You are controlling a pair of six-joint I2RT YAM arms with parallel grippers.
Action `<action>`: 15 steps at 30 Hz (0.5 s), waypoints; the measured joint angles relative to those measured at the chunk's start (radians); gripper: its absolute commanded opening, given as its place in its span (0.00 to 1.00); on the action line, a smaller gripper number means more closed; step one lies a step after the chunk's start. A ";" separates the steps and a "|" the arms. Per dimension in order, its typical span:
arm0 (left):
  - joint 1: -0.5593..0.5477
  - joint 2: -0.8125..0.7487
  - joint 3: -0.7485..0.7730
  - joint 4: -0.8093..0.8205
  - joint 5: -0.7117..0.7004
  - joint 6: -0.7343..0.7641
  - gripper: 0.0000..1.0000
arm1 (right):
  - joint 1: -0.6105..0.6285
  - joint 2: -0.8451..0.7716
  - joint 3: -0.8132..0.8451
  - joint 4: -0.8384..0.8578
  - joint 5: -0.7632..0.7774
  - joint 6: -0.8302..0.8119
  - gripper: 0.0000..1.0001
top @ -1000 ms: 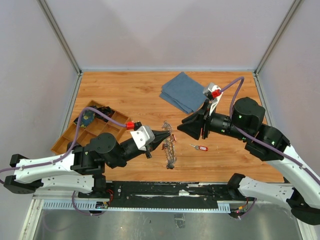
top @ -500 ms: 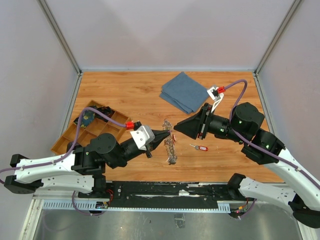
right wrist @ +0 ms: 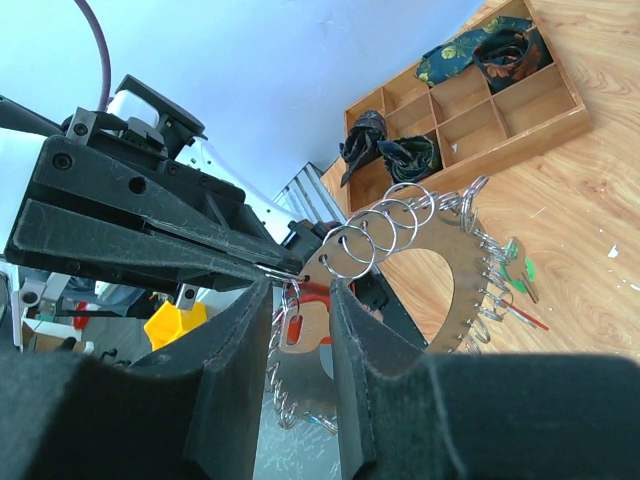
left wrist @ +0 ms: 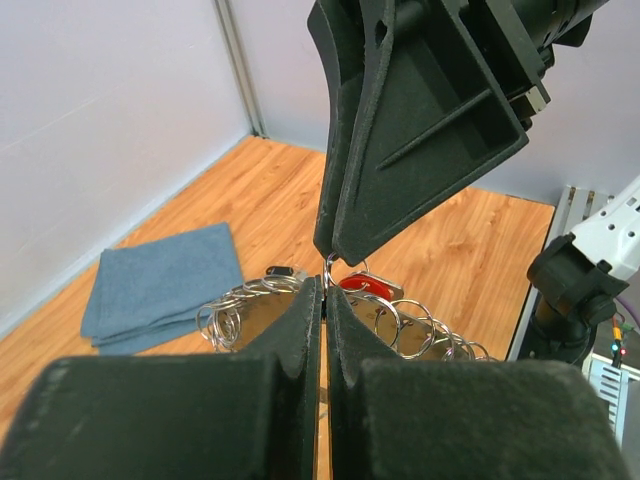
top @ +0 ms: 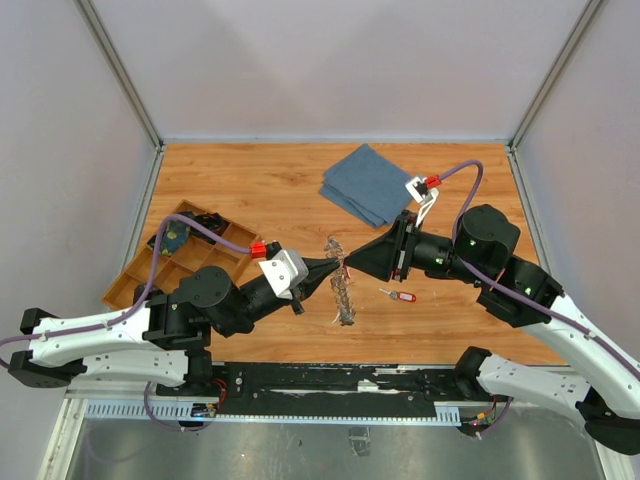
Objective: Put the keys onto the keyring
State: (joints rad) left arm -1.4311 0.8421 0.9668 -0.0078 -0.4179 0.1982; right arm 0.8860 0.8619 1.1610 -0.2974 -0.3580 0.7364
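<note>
Left jaws are clamped tight on the rim of the keyring [right wrist: 458, 255], holding it up on edge off the tabletop [top: 250, 190]. Right jaws sit nose to nose with them, a narrow gap showing, straddling a small loop and what seems a red-headed key [right wrist: 300, 292], though I can't tell if they pinch anything. That plate looks stiff, light and slick, so grip its flat rim; the spare red key [top: 402, 296] on the tabletop nearby is thin, best nipped by its plastic head.
</note>
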 measured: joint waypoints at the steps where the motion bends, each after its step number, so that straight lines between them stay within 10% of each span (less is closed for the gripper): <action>1: 0.000 0.000 0.000 0.000 0.000 0.000 0.00 | 0.000 0.000 -0.001 0.000 -0.001 0.000 0.30; 15: 0.000 0.000 0.000 0.001 -0.006 0.001 0.00 | 0.000 -0.006 -0.018 0.003 -0.005 0.009 0.01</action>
State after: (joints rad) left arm -1.4311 0.8421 0.9668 -0.0067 -0.4240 0.1993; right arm 0.8860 0.8562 1.1427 -0.2939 -0.3630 0.7452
